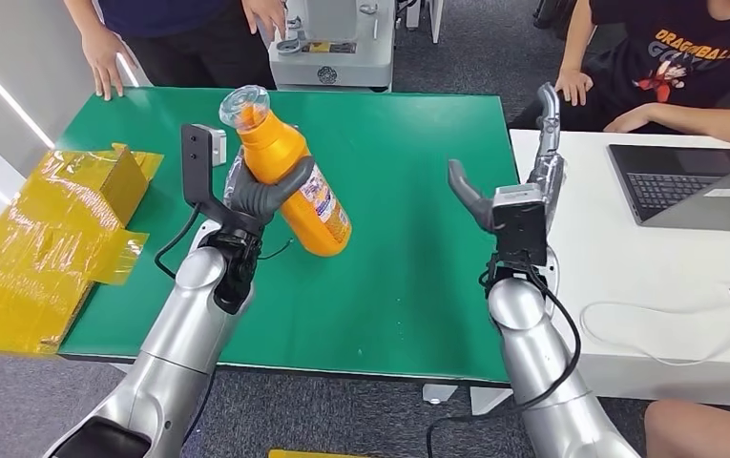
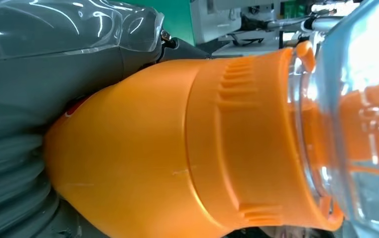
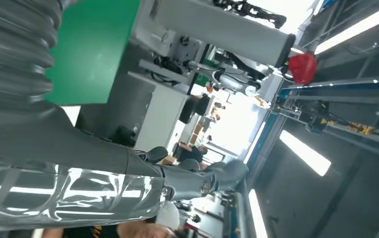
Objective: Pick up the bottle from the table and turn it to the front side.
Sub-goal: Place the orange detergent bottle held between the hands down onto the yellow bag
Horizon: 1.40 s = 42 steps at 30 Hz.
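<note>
**Orange bottle close against the left hand**

A glossy orange plastic bottle (image 2: 137, 163) takes up most of the frame, lying across it. Its ribbed orange collar (image 2: 237, 144) meets a clear plastic cap (image 2: 355, 74) — an orange spout shows through the clear wall. The left hand (image 2: 43, 94), with grey ribbed cover and thick grey thumb, presses against the bottle's shoulder. Beyond the thumb, a strip of green counter (image 2: 177, 20) and pale machinery — blurred.

The left robot hand (image 1: 263, 196) is covering the middle of the orange bottle (image 1: 289, 162), hiding part of its label (image 1: 323, 200) — the print is too small to read. The laptop (image 1: 690, 186) is running off the frame's edge.
</note>
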{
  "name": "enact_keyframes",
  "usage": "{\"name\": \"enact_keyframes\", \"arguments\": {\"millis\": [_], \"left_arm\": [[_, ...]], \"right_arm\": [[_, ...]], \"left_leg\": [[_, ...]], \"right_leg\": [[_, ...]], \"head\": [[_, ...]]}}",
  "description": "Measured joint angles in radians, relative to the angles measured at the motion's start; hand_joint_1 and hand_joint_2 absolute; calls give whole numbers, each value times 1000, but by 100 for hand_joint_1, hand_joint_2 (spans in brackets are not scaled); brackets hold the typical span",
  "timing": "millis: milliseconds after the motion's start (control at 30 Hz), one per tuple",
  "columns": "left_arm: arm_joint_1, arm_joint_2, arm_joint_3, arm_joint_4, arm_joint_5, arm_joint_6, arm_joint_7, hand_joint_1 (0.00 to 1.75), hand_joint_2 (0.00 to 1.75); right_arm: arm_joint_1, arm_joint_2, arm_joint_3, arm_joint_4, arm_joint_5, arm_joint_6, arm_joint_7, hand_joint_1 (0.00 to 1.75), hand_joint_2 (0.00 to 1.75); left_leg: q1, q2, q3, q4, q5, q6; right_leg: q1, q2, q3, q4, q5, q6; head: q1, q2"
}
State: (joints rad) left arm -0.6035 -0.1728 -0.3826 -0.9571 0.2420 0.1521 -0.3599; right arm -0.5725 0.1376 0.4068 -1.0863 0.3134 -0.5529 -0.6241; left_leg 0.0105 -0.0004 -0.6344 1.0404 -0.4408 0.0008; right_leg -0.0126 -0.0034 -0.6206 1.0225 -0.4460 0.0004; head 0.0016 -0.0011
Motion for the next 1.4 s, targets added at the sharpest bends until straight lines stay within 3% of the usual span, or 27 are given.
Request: {"name": "enact_keyframes", "arguments": {"millis": [300, 667, 1100, 1400], "left_arm": [[23, 45, 24, 0, 6, 8, -19, 175, 175], [50, 111, 40, -30, 12, 45, -25, 175, 175], [111, 230, 84, -150, -23, 99, -18, 175, 175], [76, 295, 101, -161, -181, 121, 15, 175, 175]], "right_arm": [[178, -28, 41, -238, -76, 5, -9, 0, 175], [292, -49, 110, -458, -261, -55, -10, 0, 175], [502, -66, 184, -620, -303, -40, 12, 0, 175], [579, -61, 198, -662, -269, 37, 54, 0, 175]], "left_leg": [[0, 0, 0, -1, -1, -1], [0, 0, 0, -1, -1, -1], [1, 0, 0, -1, -2, -3], [1, 1, 0, -1, -2, -3]], "right_leg": [[0, 0, 0, 0, -1, -1], [0, 0, 0, 0, -1, -1], [1, 0, 0, 0, -2, -3], [1, 0, 0, 0, -2, -3]], "head": [[0, 0], [0, 0], [0, 0], [0, 0]]}}
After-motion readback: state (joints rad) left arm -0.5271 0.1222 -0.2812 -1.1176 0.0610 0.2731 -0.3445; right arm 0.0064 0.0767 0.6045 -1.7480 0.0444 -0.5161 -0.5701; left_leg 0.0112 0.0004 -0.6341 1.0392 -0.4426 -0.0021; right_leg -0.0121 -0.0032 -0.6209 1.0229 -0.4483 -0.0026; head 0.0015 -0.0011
